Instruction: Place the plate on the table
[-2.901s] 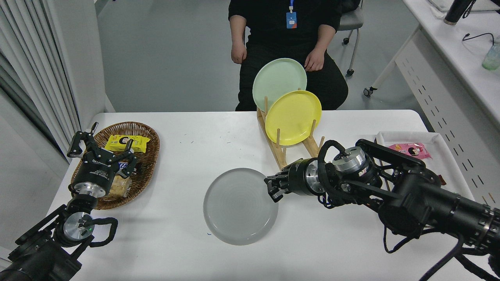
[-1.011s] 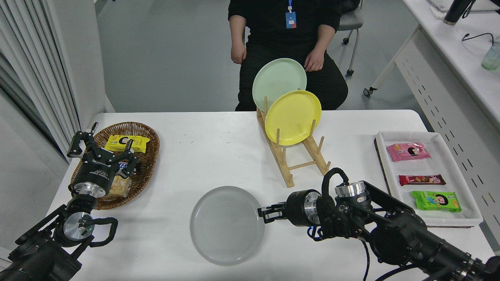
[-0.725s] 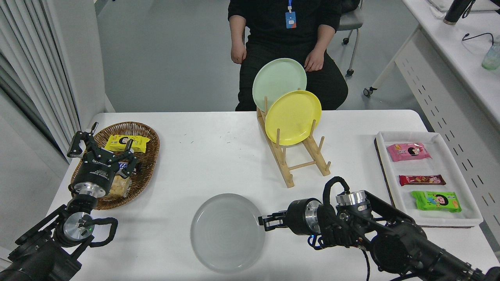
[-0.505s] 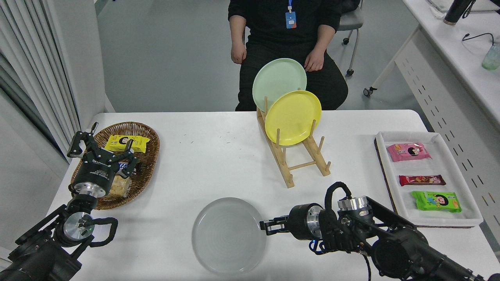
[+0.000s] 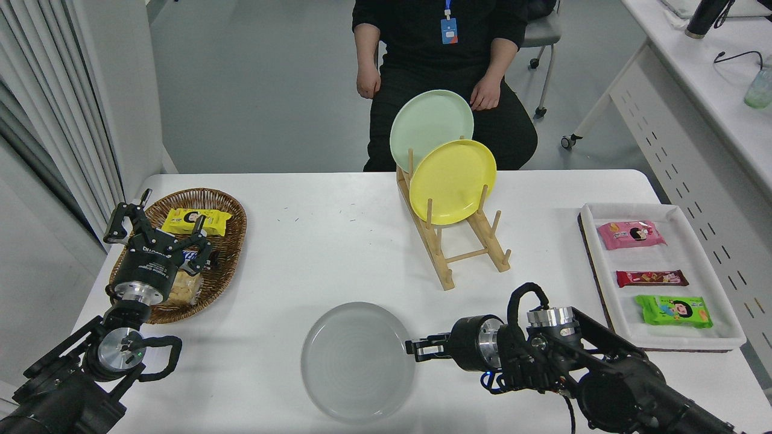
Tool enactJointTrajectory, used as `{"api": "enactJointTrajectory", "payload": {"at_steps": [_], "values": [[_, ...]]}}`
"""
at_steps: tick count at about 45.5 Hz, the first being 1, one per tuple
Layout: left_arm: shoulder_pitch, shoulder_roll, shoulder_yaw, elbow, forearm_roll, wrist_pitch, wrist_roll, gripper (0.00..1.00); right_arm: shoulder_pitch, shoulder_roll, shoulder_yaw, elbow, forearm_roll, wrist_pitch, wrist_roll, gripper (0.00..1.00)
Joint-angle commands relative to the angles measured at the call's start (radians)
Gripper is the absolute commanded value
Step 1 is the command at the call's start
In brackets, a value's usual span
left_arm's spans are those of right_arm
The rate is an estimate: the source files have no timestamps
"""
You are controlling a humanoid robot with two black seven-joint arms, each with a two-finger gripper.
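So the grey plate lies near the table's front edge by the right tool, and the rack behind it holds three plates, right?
Not quite. The head view shows the rack holding two plates, the mint plate and the yellow plate, not three. The rest stands: the grey plate lies near the table's front edge by the right tool.

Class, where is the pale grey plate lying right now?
In the head view, the grey plate lies flat on the white table near its front edge, centre-left, just left of the right gripper and in front of the wooden rack.
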Motion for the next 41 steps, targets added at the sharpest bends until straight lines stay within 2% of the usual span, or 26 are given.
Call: {"api": "enactJointTrajectory", "payload": {"at_steps": [1,30,33,37,41], "values": [[0.0,0.0,0.0,0.0,0.0,0.0,0.0,0.98,-0.012,0.0,0.003,-0.01,-0.019,0.0,0.0,0.0],[0.0,0.0,0.0,0.0,0.0,0.0,0.0,0.98,-0.025,0.016,-0.009,-0.03,-0.052,0.0,0.0,0.0],[0.0,0.0,0.0,0.0,0.0,0.0,-0.001,0.98,-0.024,0.023,-0.009,-0.029,-0.052,0.0,0.0,0.13],[0.0,0.0,0.0,0.0,0.0,0.0,0.0,0.98,-0.024,0.026,-0.008,-0.029,-0.054,0.0,0.0,0.18],[0.0,0.0,0.0,0.0,0.0,0.0,-0.001,0.98,-0.025,0.026,-0.012,-0.03,-0.059,0.0,0.002,0.43]]}}
